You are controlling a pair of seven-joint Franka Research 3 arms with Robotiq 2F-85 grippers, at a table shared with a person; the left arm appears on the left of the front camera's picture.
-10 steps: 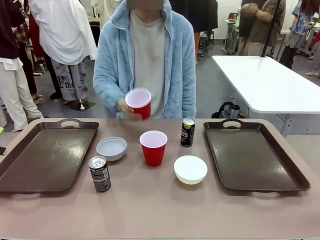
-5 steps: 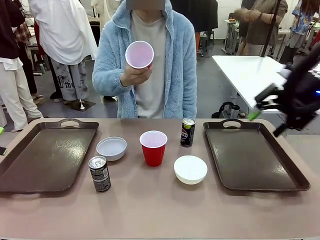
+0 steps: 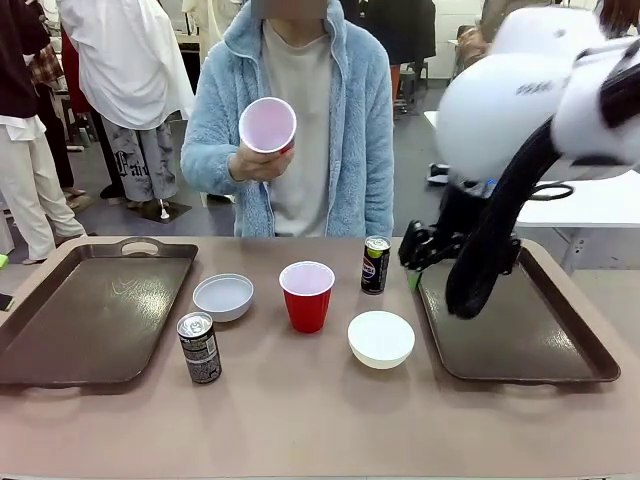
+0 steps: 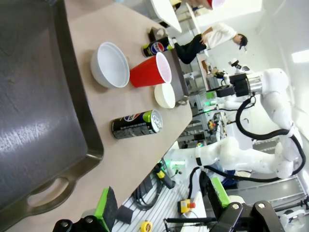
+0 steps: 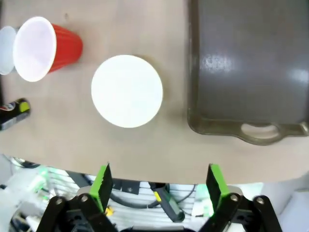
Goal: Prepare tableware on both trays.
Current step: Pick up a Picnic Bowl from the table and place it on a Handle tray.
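Note:
On the table between the two trays stand a red cup (image 3: 307, 295), a left bowl (image 3: 223, 296), a right bowl (image 3: 381, 338), a near can (image 3: 200, 347) and a far can (image 3: 376, 264). The person holds a second red cup (image 3: 267, 125) up at chest height, its mouth turned towards me. My right gripper (image 3: 412, 262) hangs open over the inner far corner of the right tray (image 3: 520, 330), beside the far can. From above, the right gripper (image 5: 158, 181) looks down on the right bowl (image 5: 127, 91) and the red cup (image 5: 43, 48). My left gripper (image 4: 161, 200) is open near the left tray (image 4: 34, 96).
The left tray (image 3: 95, 310) has nothing on it, and neither has the right one. My right arm's white body fills the upper right of the front view. People stand behind the person, and a white table is at the back right.
My right arm has swung in from the right edge to over the right tray's inner corner. The person's raised cup has dropped slightly and shifted left.

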